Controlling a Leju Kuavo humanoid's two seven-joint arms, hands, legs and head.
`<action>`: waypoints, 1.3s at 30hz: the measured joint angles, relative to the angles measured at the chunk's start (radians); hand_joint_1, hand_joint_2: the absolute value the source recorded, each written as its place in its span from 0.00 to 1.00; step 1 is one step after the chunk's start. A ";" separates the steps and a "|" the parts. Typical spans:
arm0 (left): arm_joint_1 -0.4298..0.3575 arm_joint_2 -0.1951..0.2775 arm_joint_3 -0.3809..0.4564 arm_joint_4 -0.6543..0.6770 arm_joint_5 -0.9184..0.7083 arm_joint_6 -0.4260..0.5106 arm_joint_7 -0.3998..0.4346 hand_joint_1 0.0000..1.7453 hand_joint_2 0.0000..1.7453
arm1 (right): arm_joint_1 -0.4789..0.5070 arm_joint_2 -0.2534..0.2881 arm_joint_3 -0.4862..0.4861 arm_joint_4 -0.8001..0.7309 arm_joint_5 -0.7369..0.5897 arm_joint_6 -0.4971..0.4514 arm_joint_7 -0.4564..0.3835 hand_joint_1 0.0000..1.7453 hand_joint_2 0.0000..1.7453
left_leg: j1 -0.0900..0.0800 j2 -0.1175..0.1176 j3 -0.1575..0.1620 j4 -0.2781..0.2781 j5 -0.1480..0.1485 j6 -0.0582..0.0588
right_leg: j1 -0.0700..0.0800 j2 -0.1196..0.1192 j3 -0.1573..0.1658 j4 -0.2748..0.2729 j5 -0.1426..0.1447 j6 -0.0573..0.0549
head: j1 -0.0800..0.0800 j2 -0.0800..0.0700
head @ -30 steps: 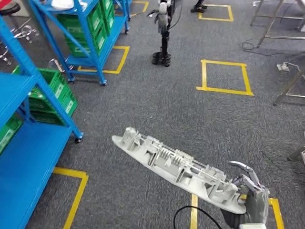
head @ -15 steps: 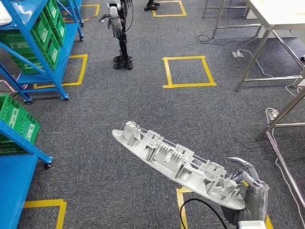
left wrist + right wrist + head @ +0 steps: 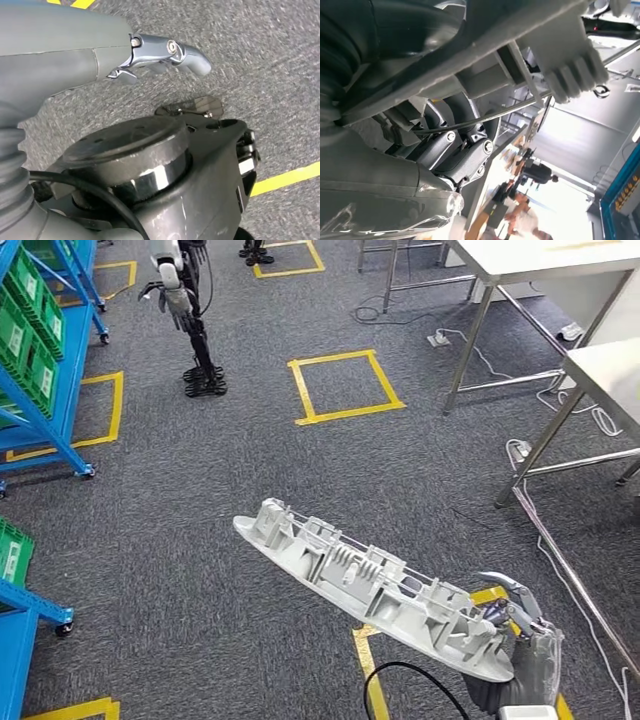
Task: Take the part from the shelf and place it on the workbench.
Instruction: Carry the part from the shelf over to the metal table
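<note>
Your whole view has swung since a second ago; the camera turned, not the things: the blue shelf (image 3: 38, 390) has slid off toward the left edge, the steel-legged bench (image 3: 528, 260) has come in at the upper right, and the part has kept its place in the frame, so the robot is turning with the load.

Taking the grey part (image 3: 362, 590) as your landmark and reading from the left: the shelf with its green crates (image 3: 30, 310) stands well apart from it, far to its left and beyond; another humanoid robot (image 3: 185, 320) stands on the carpet beyond its left tip; a yellow taped square (image 3: 343, 385) lies on the floor beyond its middle; the bench stands beyond and right of its right end, well apart; the right robot hand (image 3: 521, 650) is clamped on that right end, fingers curled over the rim, so the long part juts out leftward over the carpet, unsupported at the far tip.

The left robot hand (image 3: 151, 50) hangs over the floor, holding nothing; whether its fingers are apart or together you cannot tell.

You are in the carry step, shelf to bench; next, I judge, finish the turn, walk up to the bench, and mind that long free end near the steel legs.
</note>
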 joint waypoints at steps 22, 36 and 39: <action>-0.012 0.001 0.040 0.006 -0.064 0.002 -0.008 0.00 1.00 | -0.001 0.001 -0.003 0.000 -0.006 0.002 -0.013 1.00 1.00 | 0.006 -0.086 0.053 -0.019 -0.038 0.022 | -0.009 0.087 -0.088 0.167 -0.060 0.020 | -0.003 0.000; -0.020 0.002 0.065 0.010 -0.095 0.003 -0.024 0.00 1.00 | 0.001 0.001 -0.006 -0.002 -0.006 0.000 -0.019 1.00 1.00 | -0.005 -0.027 0.096 0.106 -0.123 -0.018 | 0.006 0.048 -0.040 0.003 0.044 -0.040 | -0.008 0.000; -0.019 0.004 0.075 0.012 -0.098 0.003 -0.024 0.00 1.00 | -0.003 0.003 -0.008 -0.003 -0.006 0.000 -0.020 1.00 1.00 | 0.003 -0.068 -0.034 0.257 -0.196 -0.031 | -0.001 0.093 -0.019 -0.001 0.026 -0.044 | -0.011 0.000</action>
